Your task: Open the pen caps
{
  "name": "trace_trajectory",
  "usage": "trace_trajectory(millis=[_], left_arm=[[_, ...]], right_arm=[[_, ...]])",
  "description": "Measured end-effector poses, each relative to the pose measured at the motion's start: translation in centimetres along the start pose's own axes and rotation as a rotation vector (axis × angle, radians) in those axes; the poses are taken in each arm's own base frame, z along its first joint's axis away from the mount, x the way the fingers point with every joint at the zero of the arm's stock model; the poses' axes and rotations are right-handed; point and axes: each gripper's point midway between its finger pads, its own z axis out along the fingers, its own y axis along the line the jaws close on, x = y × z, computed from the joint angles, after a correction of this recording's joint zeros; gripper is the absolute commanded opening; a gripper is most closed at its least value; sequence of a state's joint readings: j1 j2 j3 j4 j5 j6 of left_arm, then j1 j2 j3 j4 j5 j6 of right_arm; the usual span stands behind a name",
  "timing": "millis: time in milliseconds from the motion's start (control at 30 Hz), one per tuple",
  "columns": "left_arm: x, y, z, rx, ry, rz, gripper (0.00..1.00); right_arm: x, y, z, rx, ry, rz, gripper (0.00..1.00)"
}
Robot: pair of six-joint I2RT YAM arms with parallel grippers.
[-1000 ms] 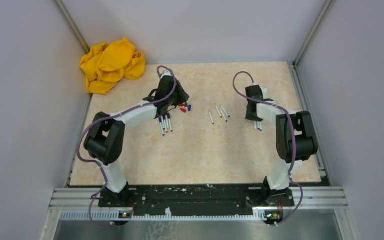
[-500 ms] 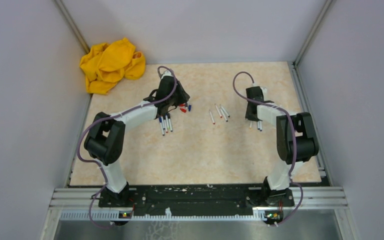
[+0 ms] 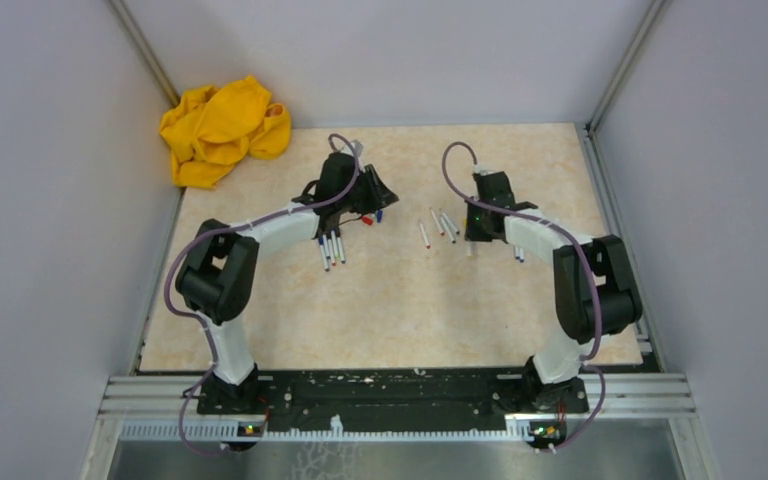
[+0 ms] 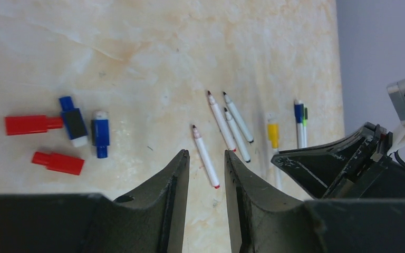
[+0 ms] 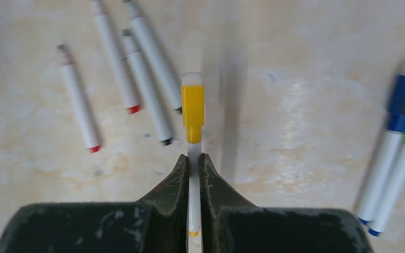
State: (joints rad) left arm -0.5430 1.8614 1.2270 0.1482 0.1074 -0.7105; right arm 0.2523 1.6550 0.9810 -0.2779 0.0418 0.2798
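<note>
progress looks roughly halfway, judging by how things lie. furthest left, a short row of pens [image 3: 331, 247] lies on the table [image 3: 400, 310] beside the left arm [image 3: 270, 228]. from above they are too small to tell whether their dark ends are caps.

next come four loose caps [image 4: 74, 121], two red, one blue and one blue-and-black. each lies apart from any barrel, so those are done. the left gripper [image 4: 205, 155] hangs just right of them, jaws partly apart with nothing between them.

in the middle lie four bare pens [image 4: 222, 122] with their tips exposed, matching the loose caps in number. right of them the right gripper [image 5: 194, 158] is clamped tight on the white barrel of the yellow pen [image 5: 194, 148]. its yellow cap [image 5: 192, 105] is on and sticks out ahead of the fingers.

furthest right, a blue-capped pen [image 5: 387, 158] and a green-capped pen [image 5: 398, 182] lie side by side, both capped. so at least three caps appear to be left.

most of the yellow pen's barrel is visible between the fingers. i cannot tell whether that pen is lifted or resting on the table. the two rightmost pens are blurred and run close to the frame edge in the right wrist view.
</note>
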Motion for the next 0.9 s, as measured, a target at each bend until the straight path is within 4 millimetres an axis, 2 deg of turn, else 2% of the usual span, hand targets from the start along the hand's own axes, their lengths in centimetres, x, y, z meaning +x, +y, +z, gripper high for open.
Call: trace_trajectory(millis=[133, 233, 333, 667, 900], left_arm=[[1.7, -0.8, 0.5, 0.072, 0.071, -0.021, 0.40], [2.4, -1.5, 0.5, 0.118, 0.104, -0.039, 0.41], [2.7, -2.2, 0.3, 0.152, 0.122, -0.053, 0.43], [3.8, -4.0, 0.0, 0.204, 0.160, -0.066, 0.45], [4.1, -4.2, -0.1, 0.207, 0.165, -0.065, 0.45]], right_arm=[[-0.4, 5.2, -1.3, -0.177, -0.007, -0.061, 0.00], [-0.7, 8.3, -2.3, -0.281, -0.015, -0.096, 0.00], [-0.7, 10.4, -3.0, -0.358, -0.017, -0.115, 0.00], [-1.1, 14.7, -4.8, -0.494, -0.033, -0.157, 0.00], [-2.1, 16.3, -5.7, -0.538, -0.063, -0.174, 0.00]])
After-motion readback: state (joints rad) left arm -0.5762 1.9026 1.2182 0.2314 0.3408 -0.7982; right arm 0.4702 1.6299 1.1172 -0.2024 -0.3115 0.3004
